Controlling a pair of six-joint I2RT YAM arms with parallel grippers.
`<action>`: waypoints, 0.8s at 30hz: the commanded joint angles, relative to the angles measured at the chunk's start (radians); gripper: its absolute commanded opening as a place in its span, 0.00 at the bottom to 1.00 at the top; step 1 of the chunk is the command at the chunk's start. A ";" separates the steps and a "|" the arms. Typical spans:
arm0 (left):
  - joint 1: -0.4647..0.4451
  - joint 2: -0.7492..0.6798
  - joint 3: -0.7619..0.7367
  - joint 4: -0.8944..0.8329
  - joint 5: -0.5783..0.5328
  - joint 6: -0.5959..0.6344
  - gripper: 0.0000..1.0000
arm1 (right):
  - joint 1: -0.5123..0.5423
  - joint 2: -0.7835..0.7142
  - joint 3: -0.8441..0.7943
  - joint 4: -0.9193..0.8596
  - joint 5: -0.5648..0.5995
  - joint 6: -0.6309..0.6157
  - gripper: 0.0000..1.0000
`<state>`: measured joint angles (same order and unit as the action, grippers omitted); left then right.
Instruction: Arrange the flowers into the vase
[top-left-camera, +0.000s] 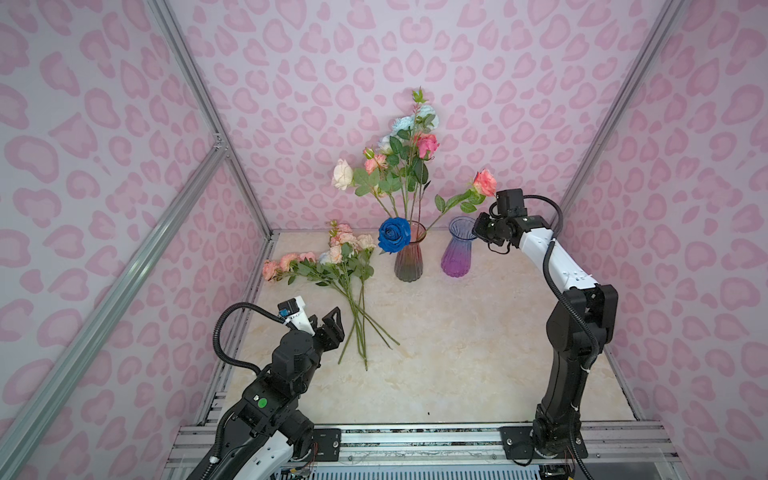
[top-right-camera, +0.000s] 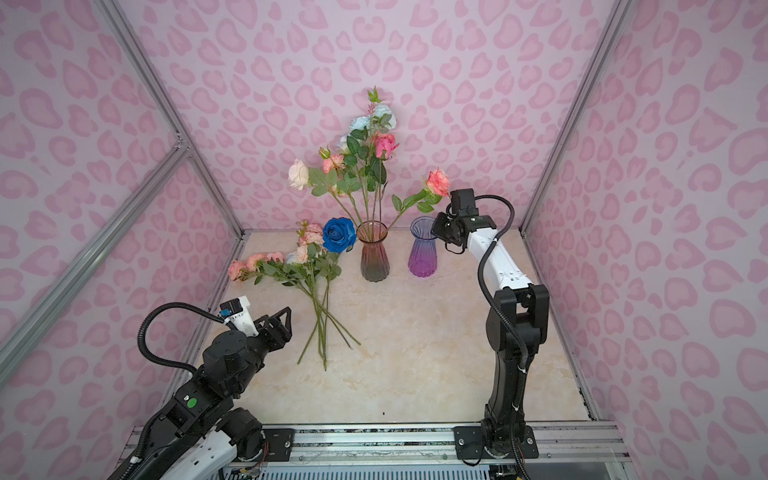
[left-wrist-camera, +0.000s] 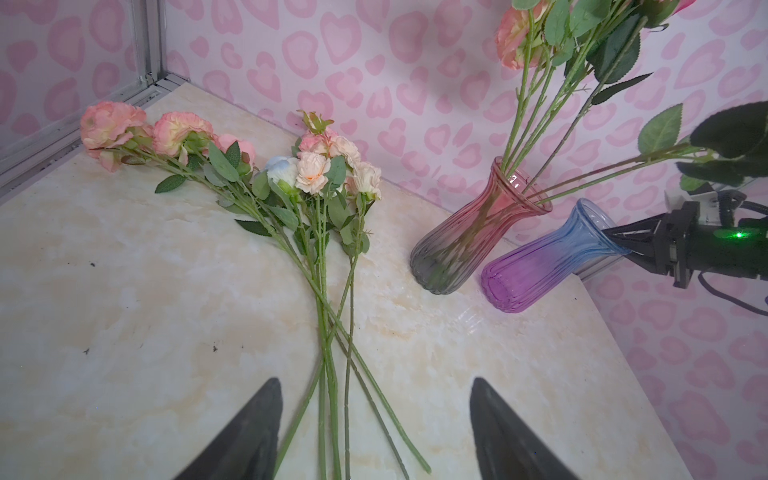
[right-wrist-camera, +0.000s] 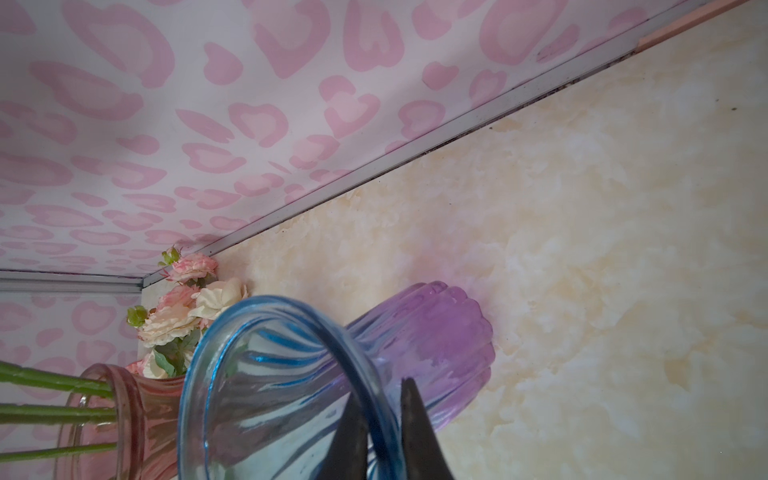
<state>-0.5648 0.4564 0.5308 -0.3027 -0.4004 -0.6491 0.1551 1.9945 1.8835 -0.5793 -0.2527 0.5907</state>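
Two vases stand on the table (top-left-camera: 457, 357). The pink vase (top-left-camera: 409, 259) holds several flowers (top-left-camera: 405, 162), seemingly the blue rose (top-left-camera: 394, 235) too; loose flowers (top-left-camera: 338, 259) lie beside it. The right gripper (right-wrist-camera: 380, 392) pinches the purple vase (top-left-camera: 458, 257) at its rim; the left gripper (left-wrist-camera: 374, 380) hangs spread over their stems.

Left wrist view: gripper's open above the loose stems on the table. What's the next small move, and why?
Probably lower the left gripper onto the crossed stems and close on one. Its jaws stand open above them, holding nothing, while the right gripper is shut on the rim of the empty blue-purple vase, apparently steadying it for a flower.
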 joint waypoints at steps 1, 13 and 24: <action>0.001 -0.003 0.012 0.007 -0.009 0.003 0.72 | 0.001 -0.015 -0.025 0.013 -0.002 -0.011 0.02; 0.000 0.011 0.032 0.007 -0.004 0.007 0.72 | -0.001 -0.046 -0.070 0.053 -0.037 0.012 0.00; 0.000 0.023 0.034 0.014 -0.005 0.012 0.72 | -0.001 -0.061 -0.073 0.048 -0.031 0.005 0.00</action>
<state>-0.5648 0.4755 0.5552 -0.3042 -0.3996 -0.6430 0.1528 1.9469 1.8191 -0.5575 -0.2619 0.5919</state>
